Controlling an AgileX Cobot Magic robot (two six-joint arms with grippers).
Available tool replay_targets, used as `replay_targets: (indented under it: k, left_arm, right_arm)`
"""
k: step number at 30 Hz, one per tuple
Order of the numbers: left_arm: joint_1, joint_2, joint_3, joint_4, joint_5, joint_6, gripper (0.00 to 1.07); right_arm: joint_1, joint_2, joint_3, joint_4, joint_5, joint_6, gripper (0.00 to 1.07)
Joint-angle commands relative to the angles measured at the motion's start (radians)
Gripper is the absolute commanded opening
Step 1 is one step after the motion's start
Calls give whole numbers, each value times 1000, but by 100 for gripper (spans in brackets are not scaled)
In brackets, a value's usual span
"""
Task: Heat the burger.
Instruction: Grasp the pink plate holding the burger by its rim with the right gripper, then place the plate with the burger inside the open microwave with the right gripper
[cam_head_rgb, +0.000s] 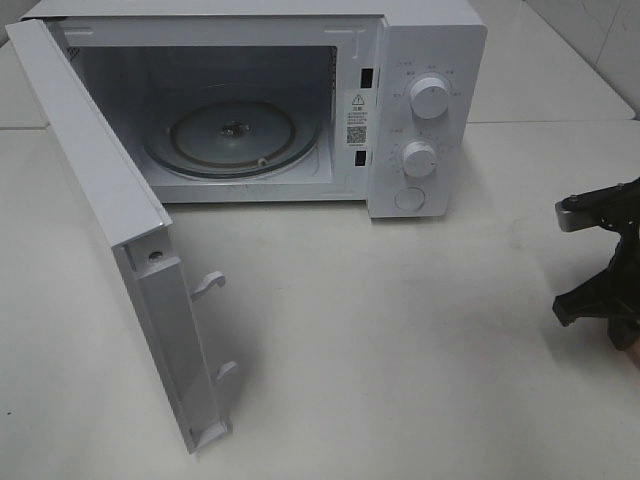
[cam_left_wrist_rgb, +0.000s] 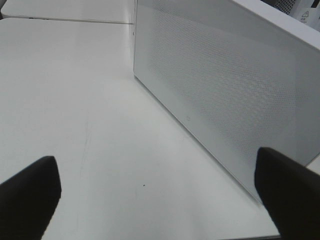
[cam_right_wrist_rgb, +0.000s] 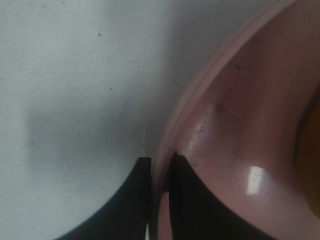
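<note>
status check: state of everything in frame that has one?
microwave door, swung wide open
turntable, bare, nothing on it
left end effector, open, holding nothing
right end effector, closed on the plate's rim
plate, rim pinched between the right jaws

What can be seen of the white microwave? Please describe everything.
The microwave is a white box, seemingly painted metal, standing upright on the pale table. Its door, hinged on the left of the high view, is swung wide open, with two latch hooks on its free edge. Inside lies a bare round glass turntable. The right panel carries two round knobs and a round button below them; a warning sticker sits beside the panel. Only the table visibly touches it.
</note>
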Motion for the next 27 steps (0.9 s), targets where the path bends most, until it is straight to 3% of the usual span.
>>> replay_targets:
  k: [1,22,27]
  left_arm:
    - [-3,-24,5,-8,-10,-1,98]
    - [-3,-24,5,-8,-10,-1,98]
    - [-3,-24,5,-8,-10,-1,98]
  right_arm:
    - [-2,-33,6,-4,38,21,0]
    - [199,-92,27,-330,263,330,0]
    - [224,-139,64,-339,265,350,0]
